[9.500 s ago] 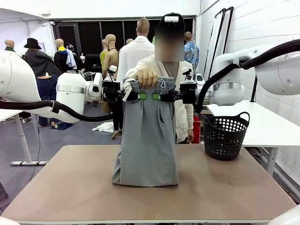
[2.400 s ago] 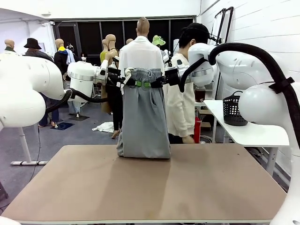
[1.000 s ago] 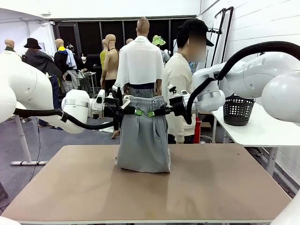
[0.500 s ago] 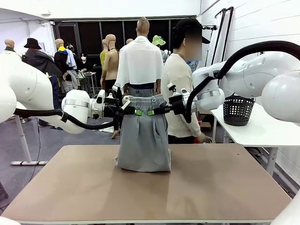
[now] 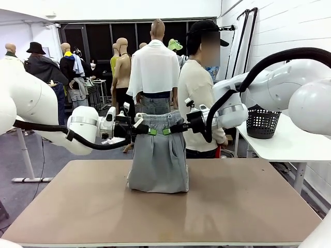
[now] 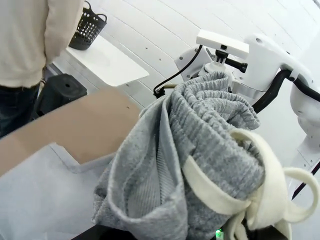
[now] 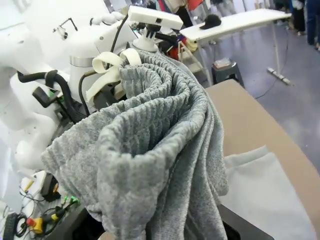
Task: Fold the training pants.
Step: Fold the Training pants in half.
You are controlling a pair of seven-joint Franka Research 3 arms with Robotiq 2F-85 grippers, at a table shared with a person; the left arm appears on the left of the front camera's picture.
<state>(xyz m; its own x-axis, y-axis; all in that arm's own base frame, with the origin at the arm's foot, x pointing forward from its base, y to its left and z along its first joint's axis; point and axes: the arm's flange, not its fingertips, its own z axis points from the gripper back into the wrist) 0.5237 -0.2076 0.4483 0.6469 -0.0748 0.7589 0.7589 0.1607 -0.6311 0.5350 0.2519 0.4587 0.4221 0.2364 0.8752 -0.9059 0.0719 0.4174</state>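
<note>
Training pants (image 5: 158, 160) hang between my pincers: left gripper (image 5: 148, 131) and right gripper (image 5: 169, 130) each clamped on the waistband, hem bunched on table (image 5: 232, 206) below them.

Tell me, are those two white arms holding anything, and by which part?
Yes: the light grey jersey training pants, by the gathered waistband. The left tool and right tool pinch it, the legs hanging to the brown table.

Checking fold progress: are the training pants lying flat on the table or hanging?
Mostly hanging: the training pants dangle from the left pincer and right pincer at the waistband, lower end bunched on the table.
</note>
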